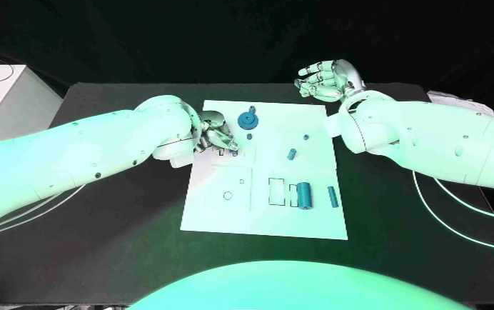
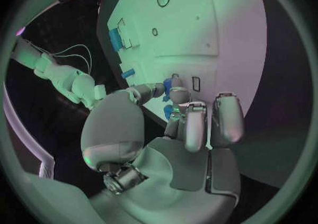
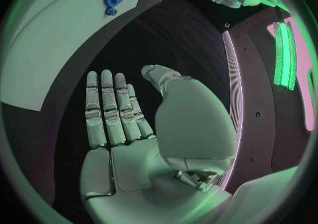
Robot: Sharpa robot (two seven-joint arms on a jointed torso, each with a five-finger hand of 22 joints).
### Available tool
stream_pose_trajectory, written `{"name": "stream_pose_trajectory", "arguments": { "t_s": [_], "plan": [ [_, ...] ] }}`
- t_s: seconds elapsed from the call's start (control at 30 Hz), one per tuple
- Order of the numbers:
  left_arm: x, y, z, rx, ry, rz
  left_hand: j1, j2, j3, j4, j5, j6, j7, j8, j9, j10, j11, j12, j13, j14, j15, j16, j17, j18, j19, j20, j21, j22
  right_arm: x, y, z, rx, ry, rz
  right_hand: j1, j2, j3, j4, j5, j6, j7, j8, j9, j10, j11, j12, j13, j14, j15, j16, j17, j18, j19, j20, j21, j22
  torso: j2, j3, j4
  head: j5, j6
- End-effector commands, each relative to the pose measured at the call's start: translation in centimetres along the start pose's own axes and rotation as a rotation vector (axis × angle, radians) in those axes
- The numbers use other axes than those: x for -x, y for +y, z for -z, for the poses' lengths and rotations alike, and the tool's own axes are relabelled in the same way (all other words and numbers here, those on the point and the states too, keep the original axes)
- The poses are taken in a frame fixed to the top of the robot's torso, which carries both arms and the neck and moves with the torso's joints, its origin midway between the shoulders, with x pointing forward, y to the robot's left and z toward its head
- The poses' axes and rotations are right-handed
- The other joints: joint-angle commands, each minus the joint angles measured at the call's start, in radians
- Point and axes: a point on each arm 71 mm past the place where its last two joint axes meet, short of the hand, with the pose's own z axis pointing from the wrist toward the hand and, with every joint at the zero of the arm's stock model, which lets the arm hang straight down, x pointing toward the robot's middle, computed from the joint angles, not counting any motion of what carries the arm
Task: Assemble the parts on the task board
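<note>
Here, the white task board (image 1: 270, 213) carries small blue parts (image 1: 304, 196).

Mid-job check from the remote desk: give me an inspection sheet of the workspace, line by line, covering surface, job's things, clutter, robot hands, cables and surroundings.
Surface: black table, with the white task board in the middle.
Job's things: blue gear at the board's far edge; blue cylinder and slim blue pin near the board's near right; three small blue pieces mid-board.
Clutter: nothing seen.
Robot hands: left robot hand fingers down at the board's left edge, pinching a small blue part; right robot hand open, raised past the board's far right corner, holding nothing.
Cables: white cables on the table at the right.
Surroundings: white object at the table's far left.
</note>
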Motion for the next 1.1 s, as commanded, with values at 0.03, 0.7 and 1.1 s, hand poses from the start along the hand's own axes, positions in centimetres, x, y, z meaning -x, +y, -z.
{"name": "stream_pose_trajectory", "arguments": {
  "t_s": [0.03, 0.7, 1.1],
  "plan": [
    [-0.16, -0.26, -0.08, -0.006, 0.044, -0.016, 0.012, 0.001, 0.248, -0.244, 0.003, 0.009, 0.0, -0.003, -0.001, -0.01, 0.0, -0.003, -0.001, 0.073, -0.006, 0.0, 0.157, -0.006, -0.002, 0.0, 0.002, -0.001, -0.21, 0.08, 0.01, 0.014, 0.018, -0.001, -0.004, 0.003, -0.001, -0.004, 0.005, -0.008, 0.04, 0.004, -0.002, -0.006, 0.004, -0.003, -0.001, -0.006, 0.002, -0.007, -0.001, 0.013, -0.006, 0.001, -0.002, -0.001, 0.0, -0.0009, -0.001, 0.0, 0.0],
    [0.12, -0.28, -0.19, 0.002, 0.049, -0.048, 0.012, 0.001, 0.248, -0.244, 0.002, 0.009, 0.0, -0.004, -0.001, -0.011, 0.0, -0.005, -0.003, 0.073, -0.006, 0.0, 0.157, -0.006, -0.002, 0.0, 0.002, -0.001, -0.21, -0.01, 0.01, 0.012, 0.017, -0.001, -0.005, 0.003, -0.001, -0.004, 0.006, -0.008, 0.04, 0.004, -0.002, -0.006, 0.004, -0.003, -0.002, -0.006, 0.002, -0.007, -0.002, 0.013, -0.006, 0.001, -0.002, -0.003, -0.001, -0.0018, 0.0008, -0.002, 0.0],
    [0.13, -0.24, -0.24, 0.004, 0.053, -0.053, 0.014, 0.001, 0.247, -0.243, 0.001, 0.009, 0.0, -0.006, -0.002, -0.012, 0.0, -0.006, -0.005, 0.074, -0.005, 0.001, 0.159, -0.006, -0.003, 0.0, 0.001, -0.002, -0.22, -0.03, 0.0, 0.011, 0.018, -0.001, -0.005, 0.003, -0.001, -0.004, 0.006, -0.008, 0.04, 0.004, -0.002, -0.006, 0.004, -0.003, -0.002, -0.006, 0.002, -0.007, -0.002, 0.013, -0.006, 0.001, -0.002, -0.003, -0.001, -0.0014, 0.0008, 0.0, 0.0]
  ]
}}
